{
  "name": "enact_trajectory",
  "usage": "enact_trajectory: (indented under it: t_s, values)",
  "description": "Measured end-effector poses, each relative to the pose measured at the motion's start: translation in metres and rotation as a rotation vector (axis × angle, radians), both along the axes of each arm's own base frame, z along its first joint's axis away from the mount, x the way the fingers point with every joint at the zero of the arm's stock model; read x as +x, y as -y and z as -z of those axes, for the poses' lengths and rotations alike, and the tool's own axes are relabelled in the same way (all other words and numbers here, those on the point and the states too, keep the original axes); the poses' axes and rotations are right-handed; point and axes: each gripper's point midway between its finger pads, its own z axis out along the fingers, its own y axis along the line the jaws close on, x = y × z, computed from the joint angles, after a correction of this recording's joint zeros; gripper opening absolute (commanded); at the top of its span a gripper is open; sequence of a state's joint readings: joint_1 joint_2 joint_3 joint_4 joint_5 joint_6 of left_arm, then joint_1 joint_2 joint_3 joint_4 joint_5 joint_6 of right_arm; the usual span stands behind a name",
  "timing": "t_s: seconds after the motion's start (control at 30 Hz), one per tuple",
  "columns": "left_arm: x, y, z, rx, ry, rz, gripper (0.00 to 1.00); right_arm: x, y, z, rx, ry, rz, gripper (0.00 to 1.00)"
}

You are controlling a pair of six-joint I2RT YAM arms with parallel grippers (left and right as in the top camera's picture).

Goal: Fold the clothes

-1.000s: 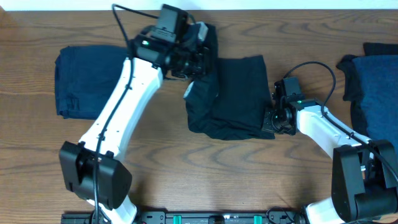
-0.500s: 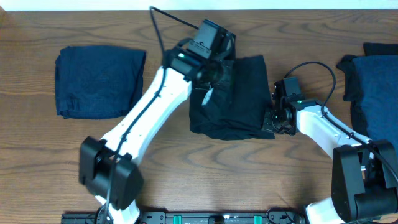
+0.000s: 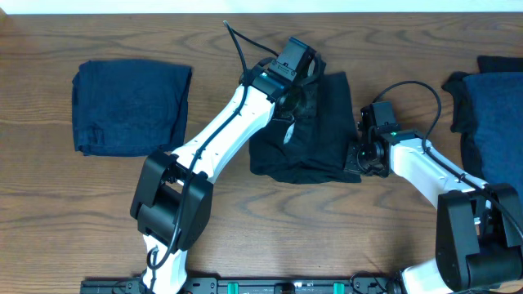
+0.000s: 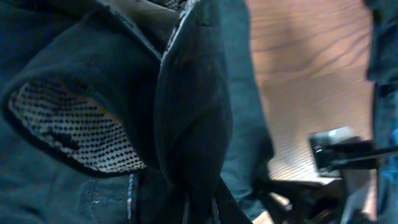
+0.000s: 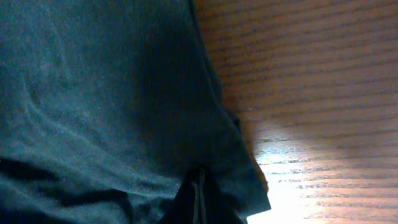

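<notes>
A dark denim garment lies partly folded at the table's centre, its pale inner lining showing. My left gripper is shut on a fold of this garment near its far edge and holds it lifted over the rest; the left wrist view shows the pinched fold and a dotted inner lining. My right gripper is shut on the denim garment's near right corner, pinning it low at the table. A folded navy garment lies at the left.
More navy clothes are piled at the right edge, close behind my right arm. Bare wood lies in front of the denim garment. The right arm's cable loops above its wrist.
My left gripper has carried the lifted fold of the dark denim to the right, across the garment. The right gripper has stayed in place on its corner.
</notes>
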State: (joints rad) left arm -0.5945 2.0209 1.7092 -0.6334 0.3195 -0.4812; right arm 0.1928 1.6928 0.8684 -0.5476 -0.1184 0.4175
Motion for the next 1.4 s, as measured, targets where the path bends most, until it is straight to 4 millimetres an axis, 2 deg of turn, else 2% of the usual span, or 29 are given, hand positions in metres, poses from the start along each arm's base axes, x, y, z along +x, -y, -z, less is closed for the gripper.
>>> enact_trajectory:
  t_s: [0.4, 0.43, 0.5, 0.57, 0.6, 0.63, 0.8, 0.9, 0.97, 1.03, 1.1, 1.17, 1.23, 1.33, 1.4]
  values:
    - [-0.005, 0.027, -0.01, -0.063, 0.025, 0.017, 0.08, 0.0, 0.0, 0.0, 0.0, 0.0, 0.0, 0.01]
    - [-0.006, 0.03, -0.01, -0.066, 0.029, 0.023, 0.14, 0.0, 0.0, 0.0, 0.0, 0.0, 0.0, 0.01]
    - [-0.008, 0.035, -0.012, -0.073, 0.038, 0.035, 0.39, 0.0, 0.0, 0.0, 0.0, 0.0, 0.0, 0.02]
    - [-0.008, 0.039, -0.014, -0.085, 0.048, 0.042, 0.58, 0.0, 0.0, 0.0, 0.0, 0.0, 0.0, 0.02]
    - [-0.008, 0.041, -0.015, -0.089, 0.053, 0.046, 0.64, 0.0, 0.0, 0.0, 0.0, 0.0, 0.0, 0.02]
    - [-0.008, 0.042, -0.016, -0.094, 0.056, 0.047, 0.65, 0.0, 0.0, 0.0, 0.0, 0.0, 0.0, 0.01]
    - [-0.002, 0.039, -0.018, -0.101, 0.072, 0.049, 0.65, -0.008, 0.003, -0.002, 0.003, -0.054, 0.008, 0.01]
    - [0.003, 0.021, -0.016, -0.078, 0.055, 0.035, 0.64, -0.034, 0.012, -0.008, -0.007, -0.196, 0.027, 0.02]
    - [0.007, 0.001, -0.015, -0.055, 0.032, 0.008, 0.57, -0.038, 0.019, -0.023, -0.008, -0.238, 0.044, 0.01]
    - [0.01, -0.019, -0.013, -0.029, 0.004, -0.02, 0.52, -0.028, 0.024, -0.048, -0.002, -0.204, 0.053, 0.01]
    - [0.011, -0.039, -0.011, 0.0, -0.024, -0.039, 0.47, -0.013, 0.024, -0.081, 0.013, -0.114, 0.052, 0.01]
    - [0.011, -0.056, -0.006, 0.027, -0.052, -0.05, 0.39, 0.0, 0.021, -0.12, 0.038, 0.009, 0.043, 0.01]
    - [0.01, -0.067, -0.003, 0.047, -0.07, -0.051, 0.27, 0.003, 0.015, -0.149, 0.076, 0.107, 0.027, 0.01]
    - [0.01, -0.072, -0.002, 0.06, -0.066, -0.033, 0.13, 0.001, 0.006, -0.168, 0.131, 0.165, -0.007, 0.01]
    - [0.009, -0.072, -0.001, 0.062, -0.064, -0.025, 0.09, 0.003, -0.001, -0.171, 0.17, 0.18, -0.034, 0.01]
